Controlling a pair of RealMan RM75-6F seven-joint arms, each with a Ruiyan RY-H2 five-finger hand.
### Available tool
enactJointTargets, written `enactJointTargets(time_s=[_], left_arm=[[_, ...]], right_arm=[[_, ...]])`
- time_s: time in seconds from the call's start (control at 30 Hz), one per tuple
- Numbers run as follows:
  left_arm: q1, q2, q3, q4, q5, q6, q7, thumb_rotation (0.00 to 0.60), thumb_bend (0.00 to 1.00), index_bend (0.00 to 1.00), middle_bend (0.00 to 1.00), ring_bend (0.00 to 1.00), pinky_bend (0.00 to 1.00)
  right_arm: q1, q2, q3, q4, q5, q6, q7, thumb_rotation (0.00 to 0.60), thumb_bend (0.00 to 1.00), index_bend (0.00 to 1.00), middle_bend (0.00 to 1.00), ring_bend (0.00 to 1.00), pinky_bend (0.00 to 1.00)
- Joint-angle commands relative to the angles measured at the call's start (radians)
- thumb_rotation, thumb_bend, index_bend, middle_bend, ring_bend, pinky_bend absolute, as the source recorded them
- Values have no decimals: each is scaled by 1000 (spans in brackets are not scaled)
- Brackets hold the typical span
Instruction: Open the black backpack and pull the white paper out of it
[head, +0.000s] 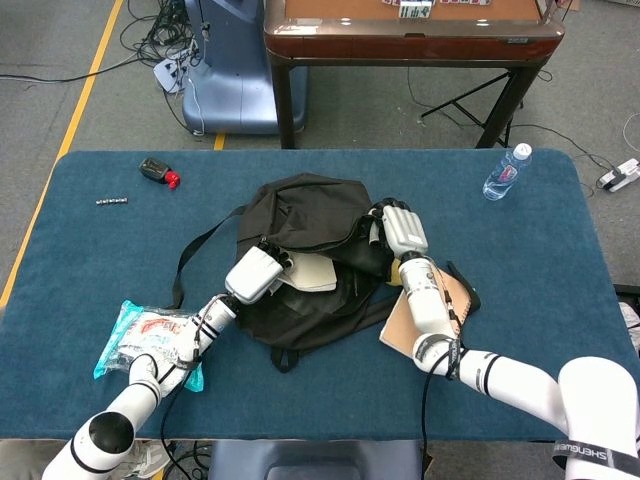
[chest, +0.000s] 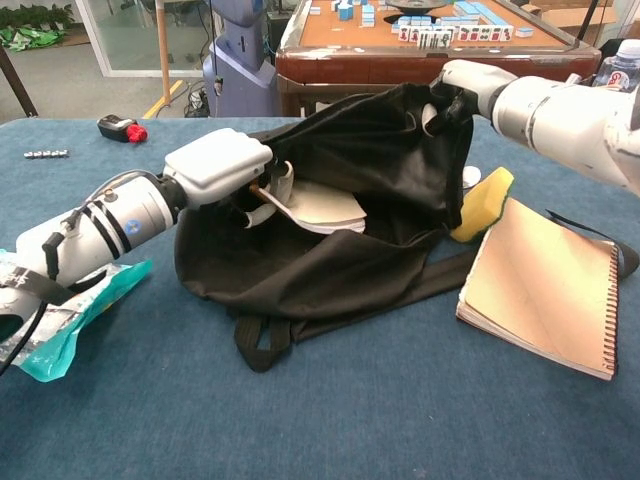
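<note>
We see the black backpack (chest: 340, 200) already open; right hand (chest: 462, 84) grips its flap, left hand (chest: 222, 165) fingers pinch the white paper (chest: 325, 205), not yet out.

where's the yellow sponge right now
In the chest view, the yellow sponge sits right of the black backpack, at the notebook's upper-left corner.

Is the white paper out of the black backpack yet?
Not yet: the white paper lies inside the open black backpack, gripped by the left hand.
</note>
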Motion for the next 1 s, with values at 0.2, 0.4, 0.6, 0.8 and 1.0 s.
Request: enactJointTargets(time_s=[0.2, 0.4, 0.6, 0.8, 1.0], left_arm=[[80, 91, 6, -152, 17, 210, -81, 600, 513, 692, 535, 437, 441], [156, 226, 2, -374, 29, 362, -75, 600, 513, 694, 560, 454, 448], [234, 397, -10, -643, 32, 465, -14, 600, 513, 696, 584, 465, 454], [301, 556, -20, -866, 32, 522, 34, 600, 513, 696, 602, 471, 457], [355, 667, -31, -987, 42, 557, 88, 600, 513, 696, 611, 471, 457]], right_arm=[[-12, 15, -5, -22, -10, -6, 15, 600, 710, 602, 286, 115, 101], [-26, 30, -16, -55, -22, -6, 24, 600, 710, 602, 286, 114, 101], [-46, 51, -40, -120, -62, 0, 34, 600, 710, 602, 280, 115, 101], [-68, 63, -98, -198, -154, 18, 25, 600, 705, 556, 254, 115, 101], [-91, 116, -164, -317, -215, -28, 24, 600, 610, 219, 158, 71, 87]])
